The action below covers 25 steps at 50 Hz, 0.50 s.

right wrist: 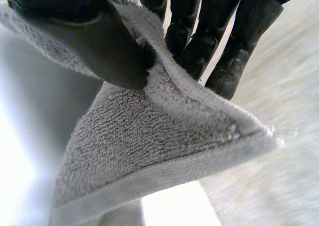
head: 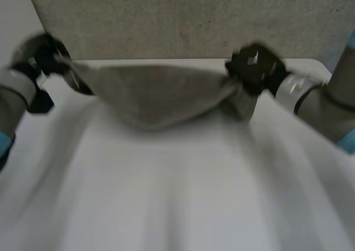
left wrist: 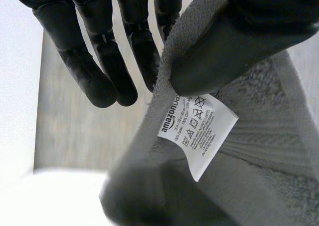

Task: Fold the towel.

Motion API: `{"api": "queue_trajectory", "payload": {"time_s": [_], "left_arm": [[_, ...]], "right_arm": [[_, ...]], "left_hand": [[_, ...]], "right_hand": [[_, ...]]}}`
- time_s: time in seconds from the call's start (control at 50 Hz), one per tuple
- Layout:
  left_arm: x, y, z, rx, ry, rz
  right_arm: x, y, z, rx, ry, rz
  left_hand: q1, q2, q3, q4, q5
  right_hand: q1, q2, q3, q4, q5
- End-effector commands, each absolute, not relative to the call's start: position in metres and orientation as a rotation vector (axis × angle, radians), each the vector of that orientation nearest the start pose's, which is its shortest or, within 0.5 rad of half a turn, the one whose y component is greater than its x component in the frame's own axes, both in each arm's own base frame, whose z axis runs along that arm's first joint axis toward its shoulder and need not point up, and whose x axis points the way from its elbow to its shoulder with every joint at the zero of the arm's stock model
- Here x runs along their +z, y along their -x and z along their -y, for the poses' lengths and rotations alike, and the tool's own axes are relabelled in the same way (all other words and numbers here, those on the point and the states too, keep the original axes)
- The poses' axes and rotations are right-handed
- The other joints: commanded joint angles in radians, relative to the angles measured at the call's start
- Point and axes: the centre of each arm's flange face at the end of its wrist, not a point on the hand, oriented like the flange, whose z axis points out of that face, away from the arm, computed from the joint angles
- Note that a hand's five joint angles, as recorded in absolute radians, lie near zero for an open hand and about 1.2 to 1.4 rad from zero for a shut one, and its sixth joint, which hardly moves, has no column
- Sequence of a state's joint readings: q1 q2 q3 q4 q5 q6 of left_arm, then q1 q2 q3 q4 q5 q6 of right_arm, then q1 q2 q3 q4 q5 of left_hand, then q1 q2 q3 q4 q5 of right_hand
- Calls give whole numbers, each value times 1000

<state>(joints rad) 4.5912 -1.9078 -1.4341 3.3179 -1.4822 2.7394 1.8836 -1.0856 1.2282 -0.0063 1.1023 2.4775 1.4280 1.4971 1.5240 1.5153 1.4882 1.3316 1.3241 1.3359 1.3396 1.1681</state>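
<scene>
A grey towel (head: 155,96) hangs stretched between my two hands above the white table (head: 177,195), sagging in the middle. My left hand (head: 47,54) pinches its left corner: in the left wrist view the thumb (left wrist: 224,46) presses the towel's hem (left wrist: 169,71) against a finger, just above a white care label (left wrist: 199,128), while the other fingers (left wrist: 99,71) stay straight. My right hand (head: 255,68) pinches the right corner: in the right wrist view the thumb (right wrist: 99,46) clamps the terry cloth (right wrist: 149,141) against the fingers (right wrist: 199,41).
A grey panel (head: 183,18) stands behind the table's far edge. The tabletop below the towel lies bare and white toward the front.
</scene>
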Motion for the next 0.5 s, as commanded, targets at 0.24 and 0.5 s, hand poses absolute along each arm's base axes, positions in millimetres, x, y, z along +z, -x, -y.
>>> {"api": "queue_trajectory", "payload": {"time_s": [0.24, 0.5], "left_arm": [[171, 179, 328, -2098, -24, -2741], [167, 165, 332, -2070, 43, -2731]], "right_arm": [[151, -272, 279, -1681, 1568, -1944], [156, -253, 291, -1652, 1201, -2124]], "left_hand": [[-32, -101, -128, -119, -267], [-32, -101, -128, -119, -267]], "right_hand": [[-287, -279, -291, -295, -298], [-718, -711, -722, -726, -729]]}}
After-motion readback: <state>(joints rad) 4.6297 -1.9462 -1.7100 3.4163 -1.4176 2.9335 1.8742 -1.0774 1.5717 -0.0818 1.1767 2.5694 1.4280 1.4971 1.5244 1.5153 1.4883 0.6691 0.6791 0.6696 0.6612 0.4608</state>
